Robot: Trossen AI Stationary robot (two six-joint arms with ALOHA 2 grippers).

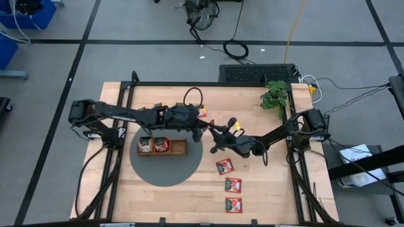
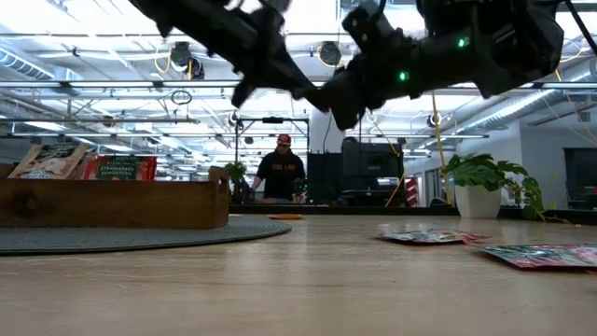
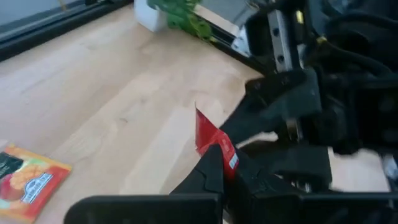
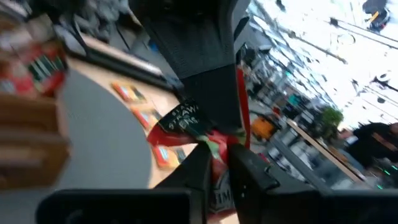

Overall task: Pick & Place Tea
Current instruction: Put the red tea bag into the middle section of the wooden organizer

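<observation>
Pinched in mid-air over the table by both claws: a red square tea packet (image 3: 211, 134), with the left gripper (image 3: 227, 158) closed tight on one edge and the right gripper (image 4: 225, 155) clamped on the other. Best to keep the left pinch firm and draw the right fingers straight off without twisting. Farther over, on a grey round mat (image 1: 164, 171), a brown wooden three-compartment tray (image 1: 180, 153): white-and-green packets (image 1: 146, 145) in the far end section, red ones (image 1: 161, 145) in the middle, nearest section seemingly bare.

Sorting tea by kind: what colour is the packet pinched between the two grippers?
Red packet with green and dark lettering, held by both left gripper and right gripper; clearest in the right wrist view.
</observation>
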